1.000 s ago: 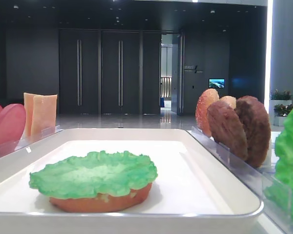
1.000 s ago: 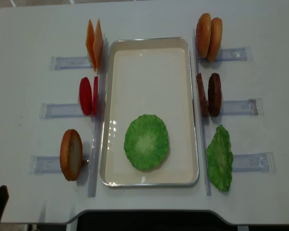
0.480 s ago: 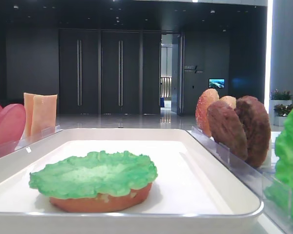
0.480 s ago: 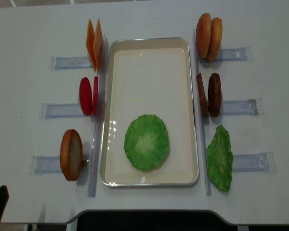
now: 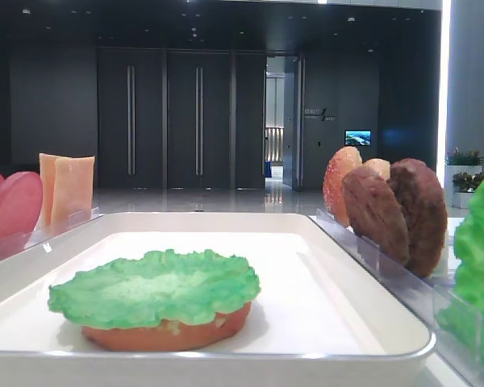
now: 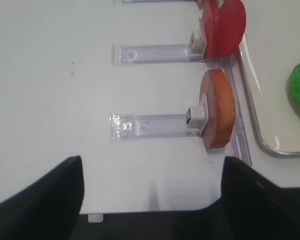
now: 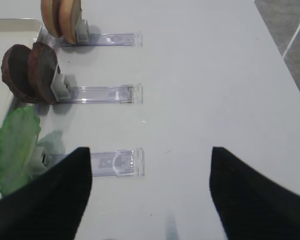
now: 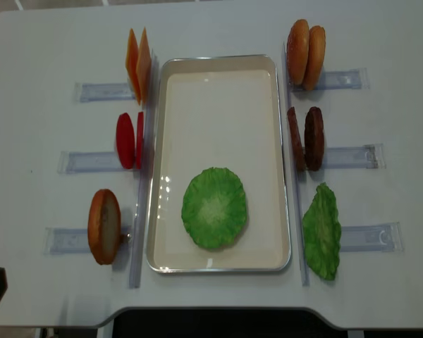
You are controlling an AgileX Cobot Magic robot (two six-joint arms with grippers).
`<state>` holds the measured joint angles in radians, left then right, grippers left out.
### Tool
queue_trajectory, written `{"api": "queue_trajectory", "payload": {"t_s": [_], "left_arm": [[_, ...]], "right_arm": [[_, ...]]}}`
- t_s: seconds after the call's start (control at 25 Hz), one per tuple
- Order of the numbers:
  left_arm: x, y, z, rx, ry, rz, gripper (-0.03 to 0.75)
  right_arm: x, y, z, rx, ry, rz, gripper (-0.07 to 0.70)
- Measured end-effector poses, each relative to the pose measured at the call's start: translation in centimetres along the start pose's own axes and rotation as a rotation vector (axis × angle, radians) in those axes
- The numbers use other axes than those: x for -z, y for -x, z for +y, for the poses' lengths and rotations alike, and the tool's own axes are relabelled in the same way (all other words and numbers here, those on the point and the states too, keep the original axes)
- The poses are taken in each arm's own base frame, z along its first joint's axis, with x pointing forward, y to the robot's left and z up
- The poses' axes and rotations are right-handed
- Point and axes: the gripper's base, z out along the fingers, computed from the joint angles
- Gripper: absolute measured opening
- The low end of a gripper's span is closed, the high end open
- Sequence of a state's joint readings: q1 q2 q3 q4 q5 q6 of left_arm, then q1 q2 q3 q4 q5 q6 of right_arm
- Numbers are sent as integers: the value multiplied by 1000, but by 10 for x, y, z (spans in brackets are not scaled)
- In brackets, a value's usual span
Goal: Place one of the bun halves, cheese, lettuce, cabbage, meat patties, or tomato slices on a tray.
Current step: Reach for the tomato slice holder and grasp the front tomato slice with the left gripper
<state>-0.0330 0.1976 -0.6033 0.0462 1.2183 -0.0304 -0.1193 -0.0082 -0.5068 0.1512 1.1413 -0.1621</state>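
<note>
The white tray [image 8: 218,63] lies mid-table. Near its front a green lettuce leaf [image 8: 214,207] lies flat on a bun half [image 5: 165,334]. Left of the tray, cheese [image 8: 138,63], tomato slices [image 8: 129,140] and a bun half [image 8: 103,225] stand on edge. On the right stand bun halves [image 8: 306,53], meat patties [image 8: 307,138] and another green leaf [image 8: 321,231]. My left gripper [image 6: 152,165] hangs open over the table's front left edge, short of the bun half [image 6: 217,115]. Over bare table right of the leaf [image 7: 15,145], my right gripper [image 7: 150,152] is open and empty.
Clear plastic holder strips [image 8: 92,91] run outward from each standing item on both sides. The table's front edge [image 8: 211,310] is close under the left gripper. A dark hall with doors shows behind the tray in the low view.
In the overhead view the dark tip of my left gripper at the bottom left corner has slipped a little lower. The food and tray have not moved.
</note>
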Motion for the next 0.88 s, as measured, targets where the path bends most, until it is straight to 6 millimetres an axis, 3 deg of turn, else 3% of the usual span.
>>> {"api": "queue_trajectory", "payload": {"t_s": [0.28, 0.56, 0.88], "left_arm": [[-18, 48, -1, 0, 3, 173, 654], [-55, 102, -3, -9, 12, 333, 653], [-92, 159, -6, -13, 14, 396, 653]], "right_arm": [[0, 0, 0, 0, 0, 0, 477], [0, 0, 0, 0, 0, 0, 477], [0, 0, 0, 0, 0, 0, 477]]}}
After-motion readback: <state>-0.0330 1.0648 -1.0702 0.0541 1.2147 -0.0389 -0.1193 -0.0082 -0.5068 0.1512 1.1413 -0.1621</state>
